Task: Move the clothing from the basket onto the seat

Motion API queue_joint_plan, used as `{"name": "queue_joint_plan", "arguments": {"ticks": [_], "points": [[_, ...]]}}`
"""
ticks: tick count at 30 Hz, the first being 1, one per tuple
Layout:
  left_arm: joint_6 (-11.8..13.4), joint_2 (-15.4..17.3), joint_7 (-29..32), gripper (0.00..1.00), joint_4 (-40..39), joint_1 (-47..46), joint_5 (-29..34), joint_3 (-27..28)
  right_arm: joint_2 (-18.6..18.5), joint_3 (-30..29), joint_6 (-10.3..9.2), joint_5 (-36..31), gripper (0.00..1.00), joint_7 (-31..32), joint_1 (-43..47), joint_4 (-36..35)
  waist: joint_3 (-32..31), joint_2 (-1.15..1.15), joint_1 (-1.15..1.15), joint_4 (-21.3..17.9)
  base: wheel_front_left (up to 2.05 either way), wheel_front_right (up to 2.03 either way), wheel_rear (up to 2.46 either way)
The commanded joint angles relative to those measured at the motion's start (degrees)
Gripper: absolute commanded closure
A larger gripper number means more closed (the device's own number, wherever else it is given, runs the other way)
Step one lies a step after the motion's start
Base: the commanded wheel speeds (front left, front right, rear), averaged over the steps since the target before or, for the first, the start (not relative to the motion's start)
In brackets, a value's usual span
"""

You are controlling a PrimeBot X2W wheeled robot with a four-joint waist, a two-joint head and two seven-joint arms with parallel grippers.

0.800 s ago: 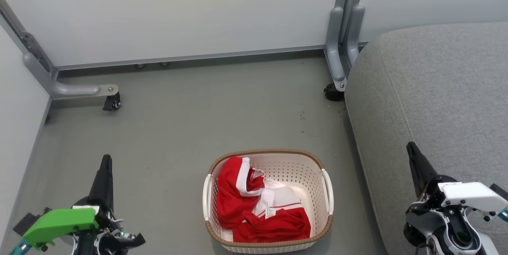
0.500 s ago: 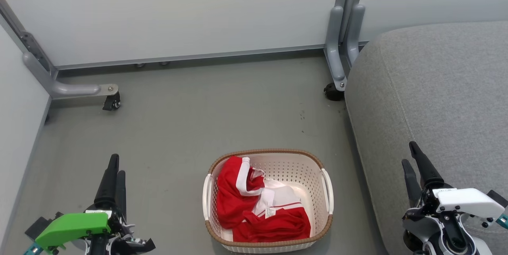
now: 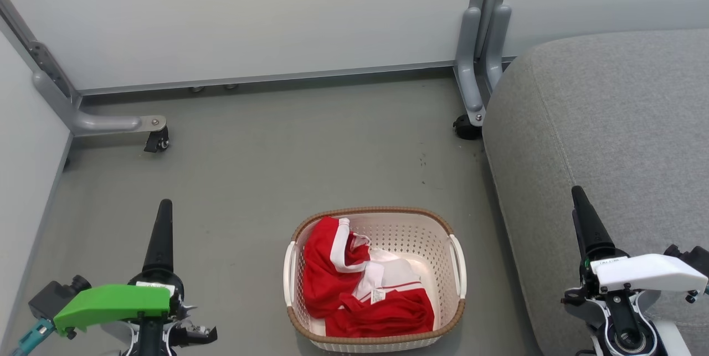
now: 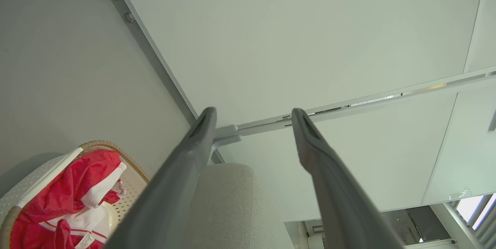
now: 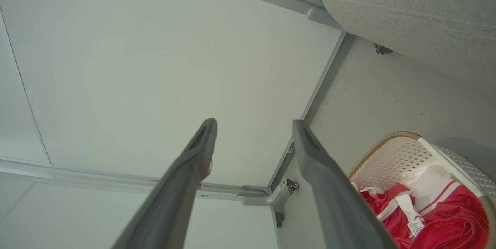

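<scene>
Castered partition feet [image 3: 119, 123] standing behind the basket [image 3: 376, 211], red clothing [image 3: 332, 278] lying crumpled inside — possibly two pieces — beside the seat [image 3: 609, 123], left gripper [image 4: 254, 112] and right gripper [image 5: 254, 122] hanging wide open, empty.

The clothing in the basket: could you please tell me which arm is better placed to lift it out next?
Probably the right. The left pincer and right pincer both stand open and empty beside the basket, but the right hangs by the seat, so carrying the clothing looks shorter.
</scene>
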Motion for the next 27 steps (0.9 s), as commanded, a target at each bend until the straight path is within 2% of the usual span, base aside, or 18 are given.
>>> {"name": "queue_joint_plan", "arguments": {"ticks": [1,17,27], "points": [[0.0,0.3,-0.7,0.0,-1.5,-1.9,2.7,-0.4,-0.5,0.3,0.02,-3.0,0.0,-0.7,-0.5,-1.5,0.0,0.0,0.0,0.0,0.0,0.0,0.0],[0.0,0.4,-4.1,0.0,-3.3,-1.2,21.9,-3.8,-1.5,2.3,0.03,-21.7,0.0,-4.1,0.7,-3.5,0.0,0.0,0.0,0.3,0.0,0.0,0.0],[0.0,0.4,-5.9,0.0,-3.6,-0.6,31.8,-4.6,-1.8,3.4,0.03,-31.4,0.0,-5.9,1.3,-4.8,0.0,0.0,0.0,0.4,0.0,0.0,0.0]]}}
